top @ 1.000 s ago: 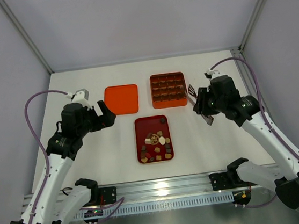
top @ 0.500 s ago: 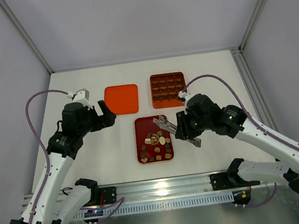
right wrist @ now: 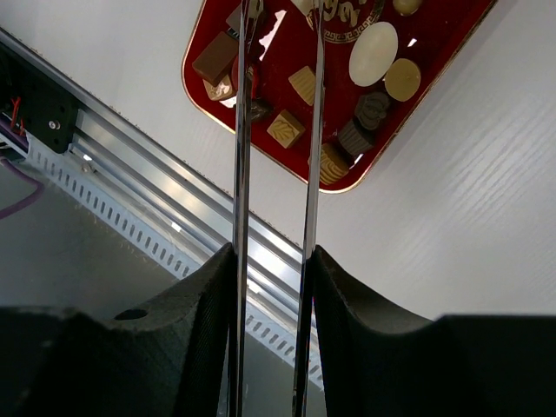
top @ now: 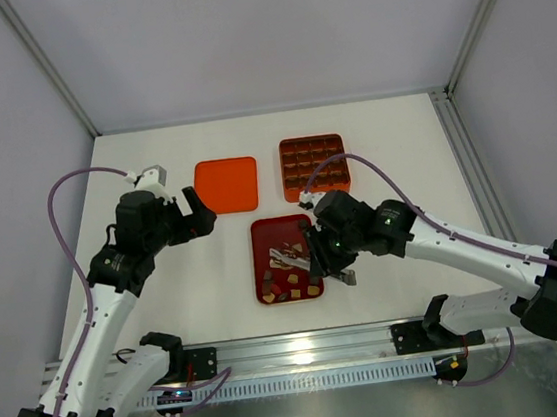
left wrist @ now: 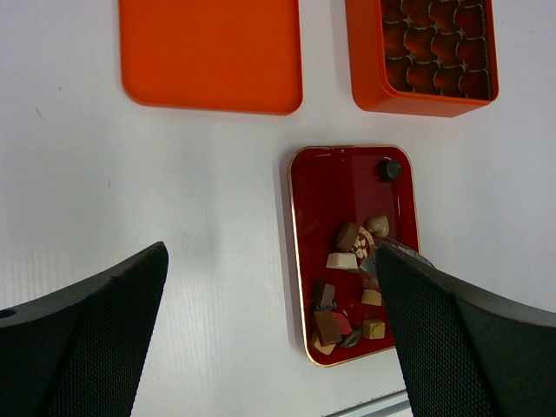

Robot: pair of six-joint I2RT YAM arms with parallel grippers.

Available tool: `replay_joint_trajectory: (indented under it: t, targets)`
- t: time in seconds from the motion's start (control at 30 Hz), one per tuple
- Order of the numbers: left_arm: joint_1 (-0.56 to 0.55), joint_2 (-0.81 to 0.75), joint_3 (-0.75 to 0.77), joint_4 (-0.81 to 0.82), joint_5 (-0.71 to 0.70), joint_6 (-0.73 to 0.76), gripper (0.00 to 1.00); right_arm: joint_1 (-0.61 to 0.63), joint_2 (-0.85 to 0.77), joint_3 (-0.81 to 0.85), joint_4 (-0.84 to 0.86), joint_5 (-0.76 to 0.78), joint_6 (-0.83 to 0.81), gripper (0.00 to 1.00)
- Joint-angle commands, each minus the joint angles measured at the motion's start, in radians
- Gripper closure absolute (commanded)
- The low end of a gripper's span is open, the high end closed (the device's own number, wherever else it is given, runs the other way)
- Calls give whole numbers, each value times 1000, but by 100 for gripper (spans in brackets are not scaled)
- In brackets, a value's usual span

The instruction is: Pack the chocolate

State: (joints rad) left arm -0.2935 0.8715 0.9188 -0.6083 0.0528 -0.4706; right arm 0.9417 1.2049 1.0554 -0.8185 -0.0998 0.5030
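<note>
Several small chocolate pieces [top: 292, 270], dark brown, tan and cream, lie loose in the dark red tray [top: 260, 233]. My right gripper [top: 321, 255] is shut on metal tongs [top: 286, 259], whose two blades [right wrist: 242, 130] stand apart with their tips low over the pieces [right wrist: 373, 52] in the tray [right wrist: 434, 65]. I cannot tell if a piece is held between the tips. My left gripper [top: 199, 216] is open and empty, above the table left of the tray [left wrist: 339, 187]; the pieces [left wrist: 341, 260] show between its fingers.
An orange box with grid compartments [top: 314, 167] stands behind the tray, its flat orange lid [top: 227, 185] to the left. Both also show in the left wrist view, box [left wrist: 421, 52] and lid [left wrist: 211, 52]. A metal rail [top: 304, 346] runs along the near edge.
My right arm has swung left from beside the orange box and come down, bringing the tongs over the red tray. The left arm has not moved.
</note>
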Motion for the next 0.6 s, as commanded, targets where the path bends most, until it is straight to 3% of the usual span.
replay_joint_trajectory:
  t: [0.0,0.57]
  targets:
    - [2,3,8,2,-7,0,0,11,18,11,50,-23,-21,59]
    - [2,4,9,2,-4,1,0,19,111,6,78,-18,-49,59]
